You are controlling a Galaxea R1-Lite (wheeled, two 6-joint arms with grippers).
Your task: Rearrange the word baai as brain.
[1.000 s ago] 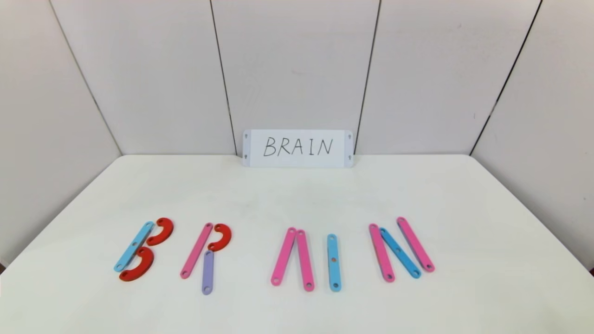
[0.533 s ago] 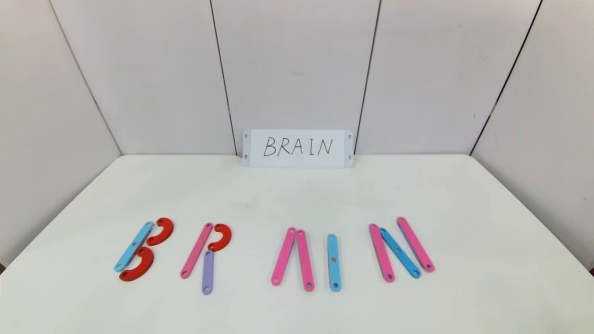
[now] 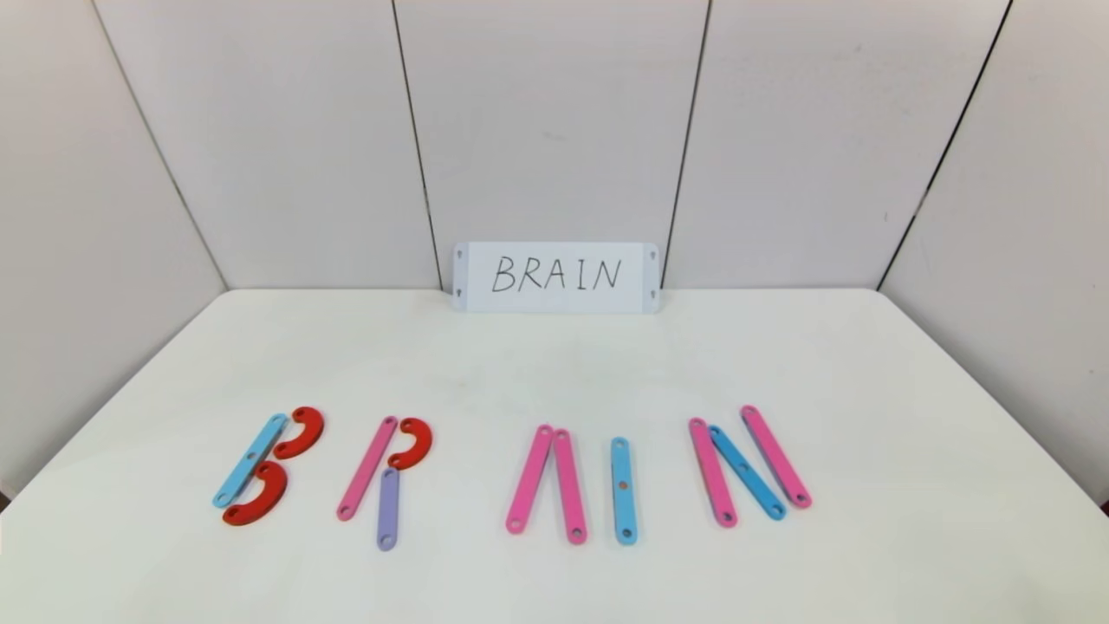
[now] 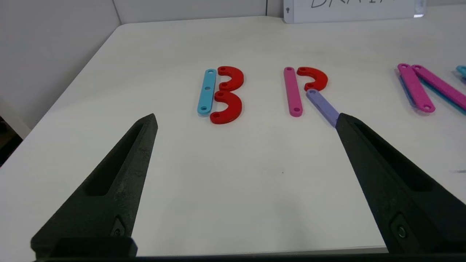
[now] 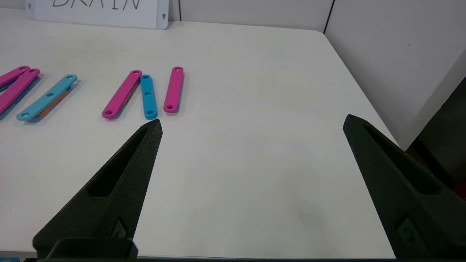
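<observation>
The flat plastic pieces on the white table (image 3: 554,373) read brain. B is a blue strip (image 3: 250,460) with two red curves (image 3: 299,432). R is a pink strip (image 3: 367,468), a red curve (image 3: 411,443) and a purple strip (image 3: 388,508). A is two pink strips (image 3: 529,478), I a blue strip (image 3: 622,490), N two pink strips around a blue one (image 3: 747,472). My left gripper (image 4: 247,118) hangs open and empty near the front edge before B and R. My right gripper (image 5: 253,120) is open and empty, right of the N (image 5: 147,94).
A white card (image 3: 555,277) handwritten BRAIN leans on the back wall. Grey wall panels close the table's back and sides. Neither arm shows in the head view. The table's right edge (image 5: 364,98) drops off near my right gripper.
</observation>
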